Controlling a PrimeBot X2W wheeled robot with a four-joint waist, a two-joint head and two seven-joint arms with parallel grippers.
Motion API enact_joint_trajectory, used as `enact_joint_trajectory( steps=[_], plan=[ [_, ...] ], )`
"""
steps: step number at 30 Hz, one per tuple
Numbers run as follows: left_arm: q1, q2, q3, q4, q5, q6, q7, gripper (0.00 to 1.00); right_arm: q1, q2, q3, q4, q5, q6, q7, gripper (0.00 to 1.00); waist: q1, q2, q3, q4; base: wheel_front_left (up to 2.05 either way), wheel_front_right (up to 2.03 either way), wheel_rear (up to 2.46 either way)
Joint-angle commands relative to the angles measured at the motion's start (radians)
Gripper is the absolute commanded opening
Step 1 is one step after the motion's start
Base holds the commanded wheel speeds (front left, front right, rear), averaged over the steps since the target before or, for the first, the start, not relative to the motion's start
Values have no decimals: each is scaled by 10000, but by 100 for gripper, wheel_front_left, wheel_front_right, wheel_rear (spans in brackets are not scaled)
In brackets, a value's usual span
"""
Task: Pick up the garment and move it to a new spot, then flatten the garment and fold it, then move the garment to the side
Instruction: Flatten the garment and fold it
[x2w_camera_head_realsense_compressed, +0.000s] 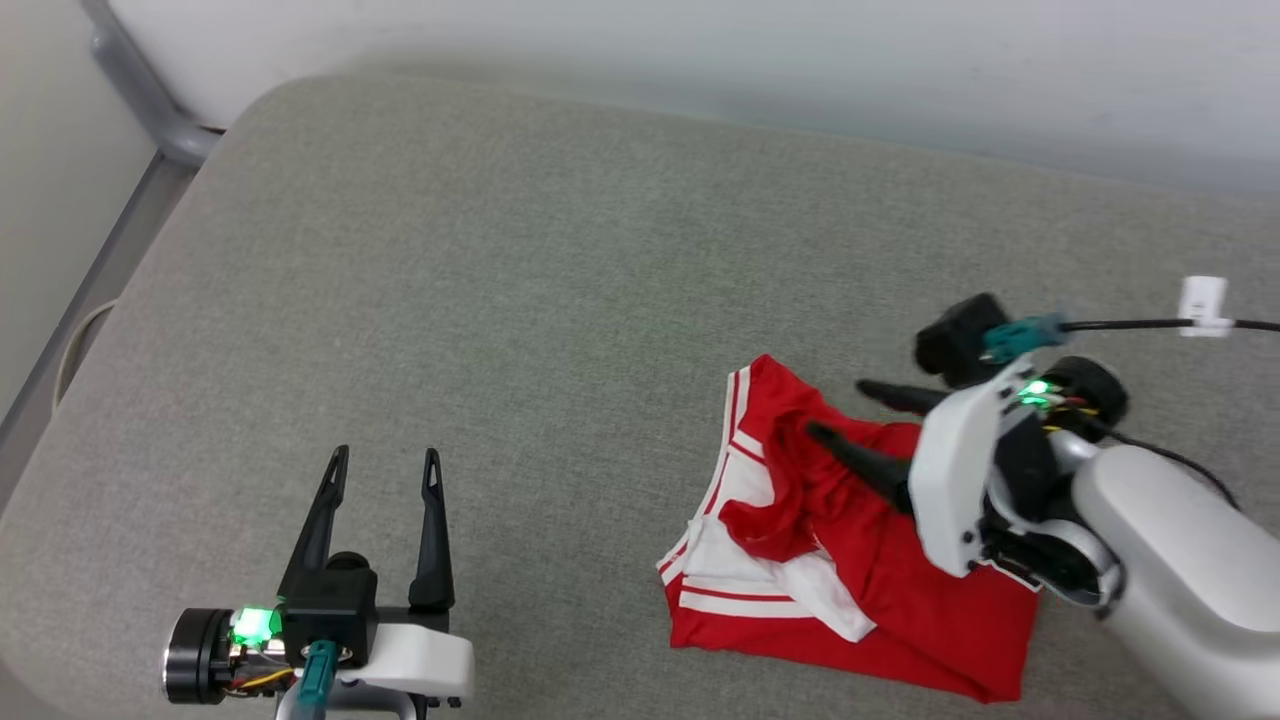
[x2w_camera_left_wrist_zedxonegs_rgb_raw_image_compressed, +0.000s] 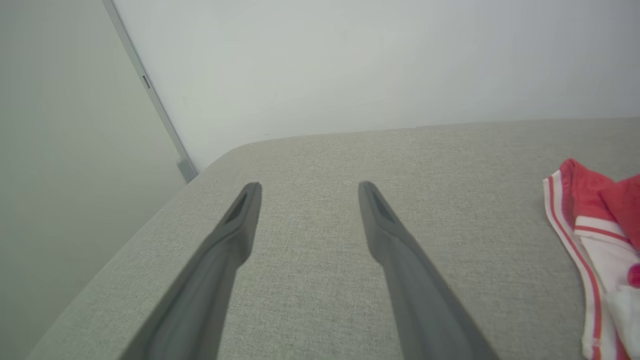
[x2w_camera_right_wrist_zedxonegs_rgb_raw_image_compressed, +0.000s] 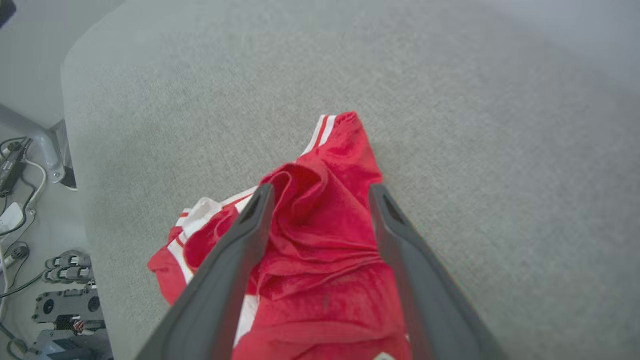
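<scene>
Right gripper (x2w_camera_head_realsense_compressed: 835, 408) has its two long dark fingers spread wide, pinching nothing, angled low over the crumpled top of the garment (x2w_camera_head_realsense_compressed: 880, 590); in the right wrist view a raised fold of red cloth sits between the parted fingers of that gripper (x2w_camera_right_wrist_zedxonegs_rgb_raw_image_compressed: 321, 192), and whether they touch it cannot be told. Left gripper (x2w_camera_head_realsense_compressed: 387, 457) is likewise spread apart and empty, hovering over bare upholstery well away from the shirt. The garment lies bunched on the right-hand part of a broad padded surface (x2w_camera_head_realsense_compressed: 500, 300), a grey woven fabric with a fine flecked weave and a softly rounded corner. Its red body is a dimpled jersey knit (x2w_camera_right_wrist_zedxonegs_rgb_raw_image_compressed: 325, 240), rumpled into soft ridges, with white sleeve panels and red-and-white striped trim folded across the near side (x2w_camera_left_wrist_zedxonegs_rgb_raw_image_compressed: 590, 235). Behind the pad rises a plain pale wall (x2w_camera_head_realsense_compressed: 700, 40), and a grey metal tube (x2w_camera_head_realsense_compressed: 150, 100) runs down past the left corner. A black cable with a white tag (x2w_camera_head_realsense_compressed: 1203, 300) trails from the right wrist. Beside the pad, the floor holds cables and dark equipment (x2w_camera_right_wrist_zedxonegs_rgb_raw_image_compressed: 60, 300).
</scene>
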Motion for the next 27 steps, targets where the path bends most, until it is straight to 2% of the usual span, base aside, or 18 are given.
enact_joint_trajectory(
  steps=[1,5,8,9,17,21,27],
  plan=[
    [164,57,41,-39,47,70,-46,100,286,-164,-128,-198,16,-8,-229,100,-1,-1,-162,-180,0,0,0],
    [364,172,89,-141,49,117,-43,100,660,-903,-879,-910,-707,-10,-1346,100,-1,-1,-423,-542,0,0,0],
    [481,214,64,-193,45,104,-36,100,1190,-1056,-1657,-1018,-1632,-8,-2378,100,-1,-1,-598,-808,0,0,0],
    [569,264,54,-199,18,86,-36,100,1768,-828,-2761,-850,-2414,-10,-3363,100,-1,-1,-779,-1016,0,0,0],
    [824,302,124,-164,-77,135,-35,100,3753,551,-5635,-932,-4593,-10,-5589,100,-1,-1,-1281,-1430,0,0,0],
    [1049,354,217,-126,-95,193,-35,100,4738,1429,-6824,-1308,-5382,-10,-6117,100,-1,-1,-1508,-1579,0,0,0],
    [1360,419,293,-79,-125,175,-35,100,6019,2454,-7833,-2151,-6004,-8,-6441,100,-1,-1,-1811,-1732,0,0,0]
  ],
)
